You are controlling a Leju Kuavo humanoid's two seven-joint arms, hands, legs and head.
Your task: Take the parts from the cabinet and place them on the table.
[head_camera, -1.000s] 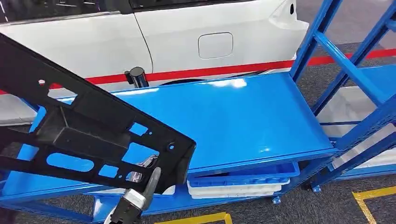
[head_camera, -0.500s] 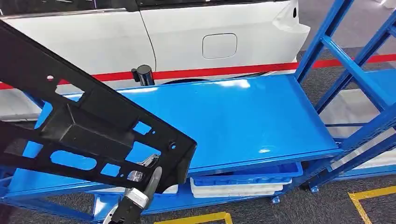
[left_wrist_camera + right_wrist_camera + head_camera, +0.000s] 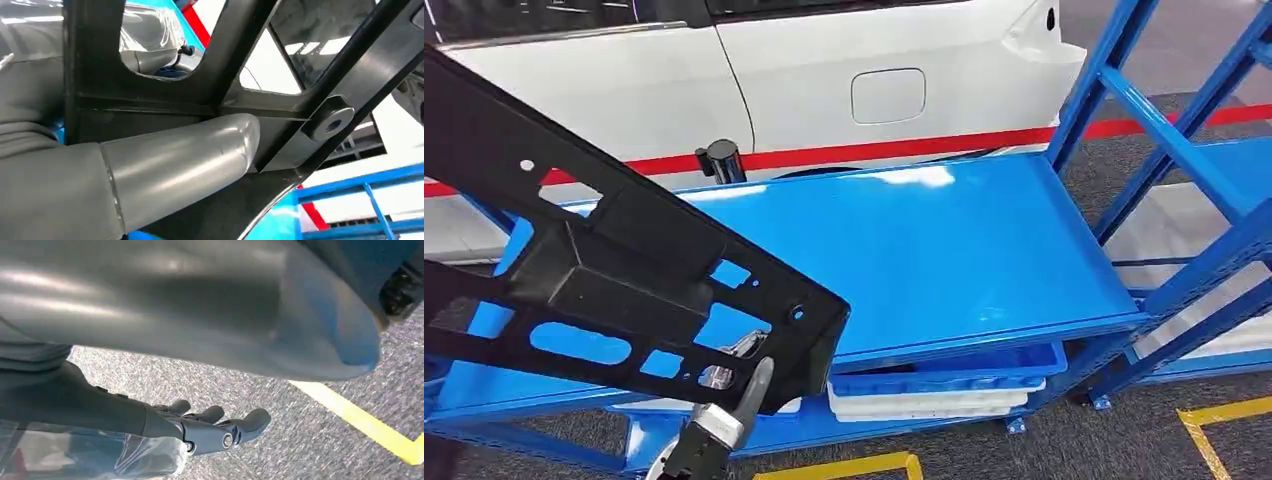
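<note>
A large black plastic part [image 3: 614, 270] with several cut-outs stretches from the upper left to the lower middle of the head view, tilted over the left end of the blue table top [image 3: 944, 250]. My left hand [image 3: 724, 405] grips its lower right corner from below. In the left wrist view the grey thumb [image 3: 190, 155] presses against the part's ribs [image 3: 280, 110]. My right hand [image 3: 210, 427] hangs over the grey carpet with its fingers stretched out and nothing in it.
A white car [image 3: 824, 70] stands behind the table, with a short black post [image 3: 722, 160] beside it. Blue rack uprights [image 3: 1164, 130] rise at the right. White and blue trays [image 3: 934, 395] are stacked under the table top. Yellow tape [image 3: 1224, 415] marks the floor.
The view swayed slightly right and back. The black part's left end rose a little, still held by my left hand.
</note>
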